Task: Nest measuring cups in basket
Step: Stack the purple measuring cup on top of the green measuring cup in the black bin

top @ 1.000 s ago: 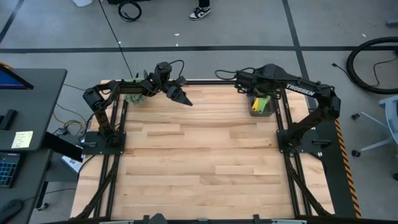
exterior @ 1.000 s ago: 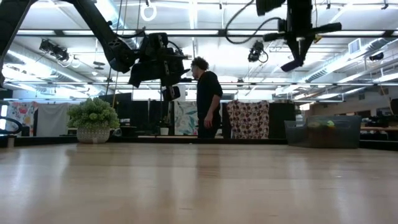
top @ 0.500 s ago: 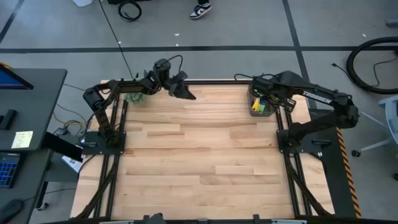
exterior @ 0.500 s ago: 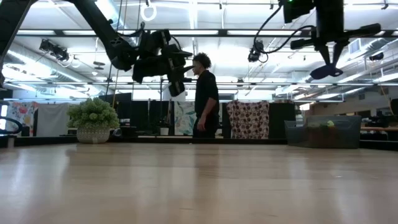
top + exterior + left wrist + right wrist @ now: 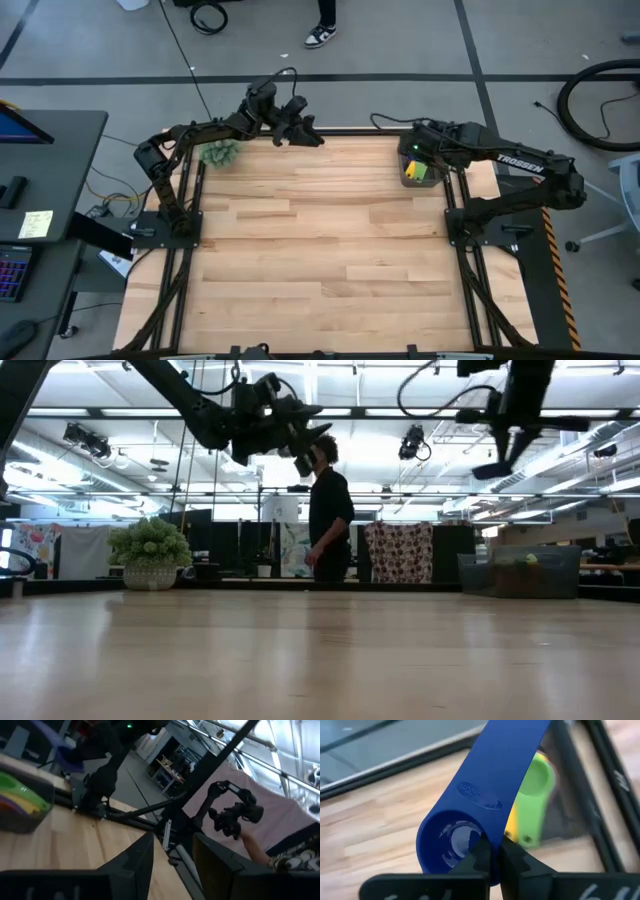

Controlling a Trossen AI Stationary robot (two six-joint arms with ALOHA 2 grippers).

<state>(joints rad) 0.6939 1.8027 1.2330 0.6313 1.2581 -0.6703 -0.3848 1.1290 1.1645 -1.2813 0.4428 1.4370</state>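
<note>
1. My right gripper is clamped on the rim of a dark blue measuring cup. The cup's flat handle runs away from my wrist, and its round bowl sits right at my fingertips.
2. Seen from above, my right gripper hangs over the far right corner of the wooden table, directly above the basket.
3. The basket, a small dark grey bin, stands at that far right corner. The high view shows green and yellow cups inside it. In the right wrist view a green measuring cup and a yellow measuring cup lie in the basket just behind the blue 1.
4. My left gripper is raised over the far edge of the table, left of centre. Its 2 fingers are spread apart and carry nothing.
5. In the low view my left gripper is high above the table surface.
6. A fuzzy green plant ball rests at the far left corner of the table, beneath my left arm.
7. A person in dark clothes stands in the room beyond the table.
</note>
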